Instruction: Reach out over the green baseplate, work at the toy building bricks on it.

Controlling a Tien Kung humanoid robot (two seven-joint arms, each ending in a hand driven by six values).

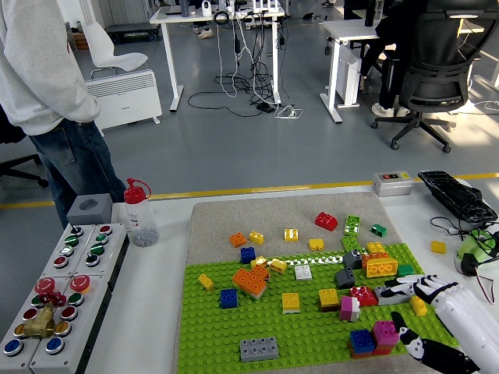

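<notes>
Right robot hand [425,308] in from the near right corner, over the right edge of the baseplate [296,331]. Fingers spread and loose, holding nothing; black fingertips [396,290] pointing left, touching or just short of the grey brick [390,292]. Thumb low, near the pink brick [386,331], which sits just beside a blue brick [360,340]. Left robot hand out of view.

Judged step: reaching in toward the cluster at the right of the plate, no grasp yet. To do it well: pick one brick and commit. Narrow the fingers before closing in, since the grey brick has a red brick [363,296] just left of it and a yellow brick [419,305] under the palm. Come down from above rather than sweeping sideways, or neighbours may get shoved. Pinch across the short sides, thumb opposite the fingers. Pull straight up if studs hold it; tilting may lift the plate off the mat [234,214].

Further left, orange bricks [249,280] and more loose pieces, well apart from the hand. Person [47,93] standing at the far left of the desk [156,296], hands not on anything there.
</notes>
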